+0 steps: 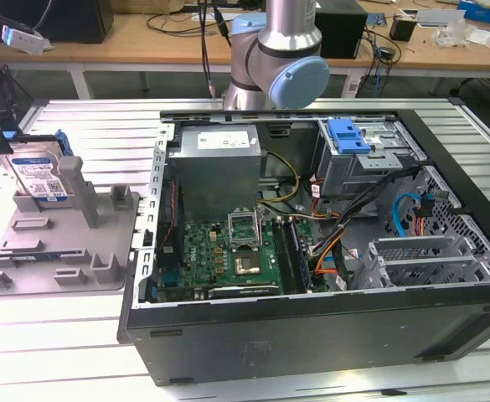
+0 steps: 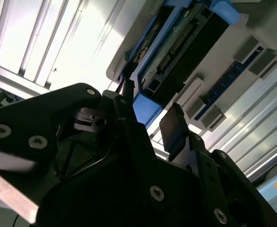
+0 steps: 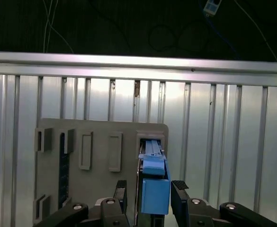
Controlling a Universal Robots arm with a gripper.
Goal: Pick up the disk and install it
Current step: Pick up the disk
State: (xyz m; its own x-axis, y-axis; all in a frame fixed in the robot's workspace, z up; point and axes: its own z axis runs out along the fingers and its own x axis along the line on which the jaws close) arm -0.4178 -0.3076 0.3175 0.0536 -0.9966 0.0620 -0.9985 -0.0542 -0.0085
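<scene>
Exterior view: disk [image 1: 39, 174] stands on edge in a grey fixture [image 1: 85, 243] at the exterior view's left, mid-height, label toward the camera, blue carrier round its edges. Fixture sits on the slatted alu bench [image 1: 85, 126], just beside an open PC case [image 1: 312, 335] that takes up centre & right of frame. Inside the case: grey PSU box [image 1: 217, 163] upper-centre, mobo [image 1: 228, 251] below it, drive cage w/ a small blue latch piece [image 1: 349, 136] upper right, cables btwn. Behind the case at top centre stands the arm [image 1: 282, 50]. First wrist view: gripper [image 3: 150, 183] is spread, one finger each side of the disk's blue carrier end, straddling it. Clear gap on one side, other finger v. close, can't tell if touching. Not clamped. Second wrist view: dark fingers [image 2: 174, 125] flank the blue carrier corner. The disk's connector edge shows beyond them, seated in the fixture slot. Disk not yet lifted, not in the case.
</scene>
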